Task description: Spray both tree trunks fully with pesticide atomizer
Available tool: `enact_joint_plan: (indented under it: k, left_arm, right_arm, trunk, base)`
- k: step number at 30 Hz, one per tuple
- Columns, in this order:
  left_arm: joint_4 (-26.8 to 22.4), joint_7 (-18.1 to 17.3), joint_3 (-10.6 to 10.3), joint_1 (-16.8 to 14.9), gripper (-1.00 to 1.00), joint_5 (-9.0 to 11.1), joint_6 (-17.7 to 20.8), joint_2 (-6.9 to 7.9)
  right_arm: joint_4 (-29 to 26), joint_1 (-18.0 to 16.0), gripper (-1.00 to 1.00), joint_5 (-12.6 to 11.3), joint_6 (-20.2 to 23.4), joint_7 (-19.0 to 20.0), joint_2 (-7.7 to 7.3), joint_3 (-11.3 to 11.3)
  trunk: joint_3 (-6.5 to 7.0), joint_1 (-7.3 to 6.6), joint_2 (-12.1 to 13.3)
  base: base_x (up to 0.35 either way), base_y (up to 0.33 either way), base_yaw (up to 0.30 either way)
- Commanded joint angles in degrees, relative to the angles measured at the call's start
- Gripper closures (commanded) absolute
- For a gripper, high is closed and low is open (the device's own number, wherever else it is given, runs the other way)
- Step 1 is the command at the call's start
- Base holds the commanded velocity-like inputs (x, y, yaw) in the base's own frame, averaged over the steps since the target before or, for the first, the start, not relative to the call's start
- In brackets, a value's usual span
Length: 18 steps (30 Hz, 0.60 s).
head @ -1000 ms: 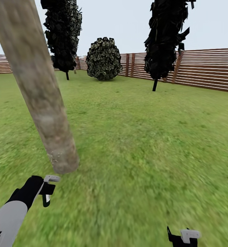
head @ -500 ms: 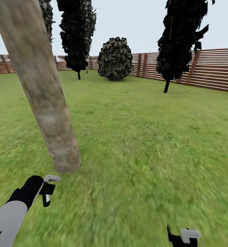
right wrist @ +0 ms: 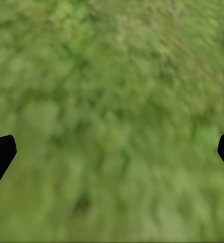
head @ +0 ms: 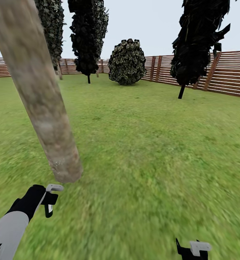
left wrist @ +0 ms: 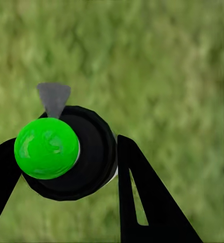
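Atomizer [left wrist: 61, 152] between left jaws

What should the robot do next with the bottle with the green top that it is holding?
Probably keep the left gripper as it is, so the black atomizer with the green cap and grey nozzle still faces the thick mottled beige-grey tree trunk, and move on around the trunk to spray it. The trunk stands close, just ahead of the left arm, while the left wrist view looks at green grass lawn.
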Motion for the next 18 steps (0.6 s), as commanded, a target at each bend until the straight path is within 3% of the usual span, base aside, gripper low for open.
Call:
enact_joint_plan:
  k: [1, 7, 18]
  left_arm:
    - [-0.10, -0.52, 0.33, -0.03, 1.00, -0.62, 0.21, -0.04]
    - [-0.10, -0.52, 0.49, -0.03, 1.00, -0.64, 0.29, 0.02]
    - [-0.10, -0.52, 0.50, -0.03, 1.00, -0.63, 0.30, 0.04]
  right_arm:
    - [0.07, -0.04, -1.00, 0.60, -0.16, -0.20, 0.02, -0.29]
    - [0.07, -0.06, -1.00, 0.60, -0.16, -0.20, 0.04, -0.25]
    - [0.07, -0.04, -1.00, 0.60, -0.16, -0.20, 0.03, -0.22]
  trunk:
    - [-0.05, -0.01, -0.02]
    - [-0.05, -0.01, -0.02]
    - [-0.05, -0.01, -0.02]
  base:
    - [0.000, -0.271, 0.000]
    - [0.001, -0.271, 0.051]
    - [0.154, -0.226, 0.268]
